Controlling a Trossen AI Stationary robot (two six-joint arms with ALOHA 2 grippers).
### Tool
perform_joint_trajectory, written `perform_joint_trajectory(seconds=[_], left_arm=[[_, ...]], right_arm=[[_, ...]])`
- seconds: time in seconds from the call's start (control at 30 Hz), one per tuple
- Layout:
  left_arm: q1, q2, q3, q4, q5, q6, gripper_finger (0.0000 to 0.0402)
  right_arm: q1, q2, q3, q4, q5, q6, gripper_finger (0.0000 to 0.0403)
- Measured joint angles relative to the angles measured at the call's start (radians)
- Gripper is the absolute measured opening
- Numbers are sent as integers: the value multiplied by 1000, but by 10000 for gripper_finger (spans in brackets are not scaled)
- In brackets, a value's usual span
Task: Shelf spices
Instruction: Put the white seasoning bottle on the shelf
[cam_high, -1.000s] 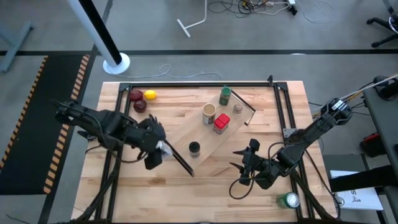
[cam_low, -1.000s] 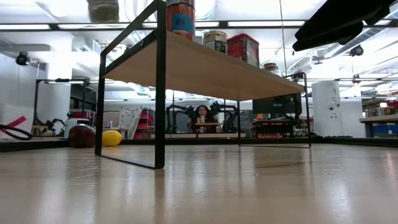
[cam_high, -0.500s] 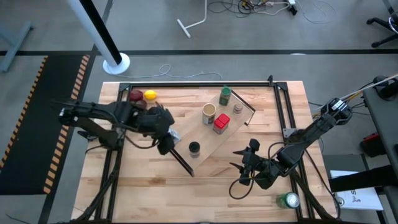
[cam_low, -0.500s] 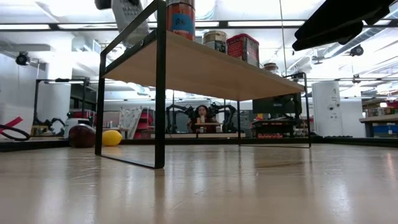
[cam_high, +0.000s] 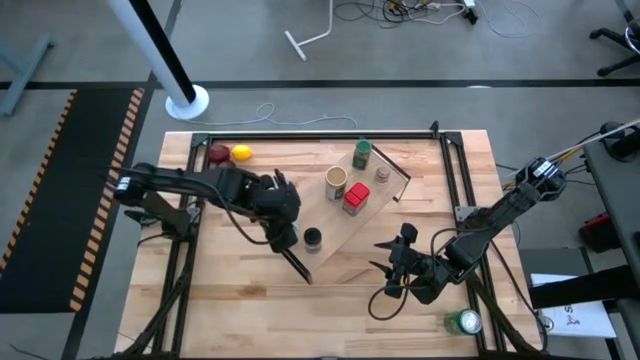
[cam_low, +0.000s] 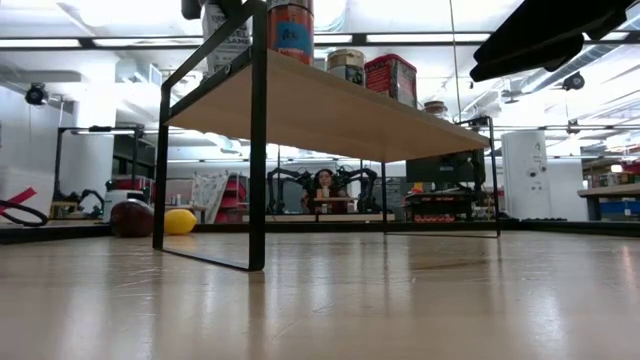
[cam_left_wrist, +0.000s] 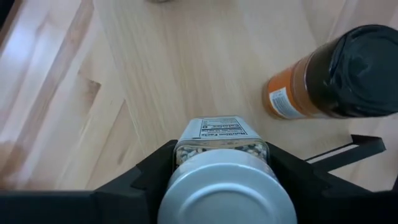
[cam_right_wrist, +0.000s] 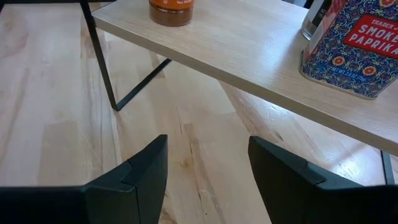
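Note:
My left gripper (cam_high: 283, 228) is shut on the white-lidded jar (cam_left_wrist: 221, 180) above the shelf's (cam_high: 345, 232) left end, close beside the black-lidded orange jar (cam_high: 312, 238). In the low view that held jar (cam_low: 226, 32) shows just left of the black-lidded one (cam_low: 290, 28). The green-lidded jar (cam_high: 362, 153), tan jar (cam_high: 336, 182), red box (cam_high: 356, 198) and tiny grey-lidded jar (cam_high: 383, 174) stand on the board. My right gripper (cam_high: 392, 268) waits open near the shelf's near side, low over the table. My left gripper pinches the white-lidded jar's glass body just below the lid (cam_left_wrist: 186, 148), one finger (cam_left_wrist: 152, 171) on each side. The fingers come from above, slanting down. The jar stays upright in the hold; whether its base touches the board I cannot tell.
Red (cam_high: 218, 153) and yellow (cam_high: 241, 153) fruits lie at the table's far left corner. A green drink can (cam_high: 463, 322) stands at the near right corner. The black frame rails (cam_high: 300, 137) run along the table's edges. Bare board lies left of the tan jar.
My left gripper has carried the white-lidded jar toward the table's right, from over the bare table left of the shelf to above the shelf's left end beside the black-lidded jar. The right arm has kept still.

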Motion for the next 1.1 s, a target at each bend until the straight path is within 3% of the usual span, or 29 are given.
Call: perform_joint_trajectory(seconds=[0.17,0.67,1.1], left_arm=[[12,57,56,-69,-2,7,192],[41,77,46,-65,-20,65,199],[42,76,46,-50,-29,79,248]], right_arm=[[0,0,0,0,0,0,200],[0,0,-2,0,0,-3,199],[0,0,-2,0,0,-4,199]])
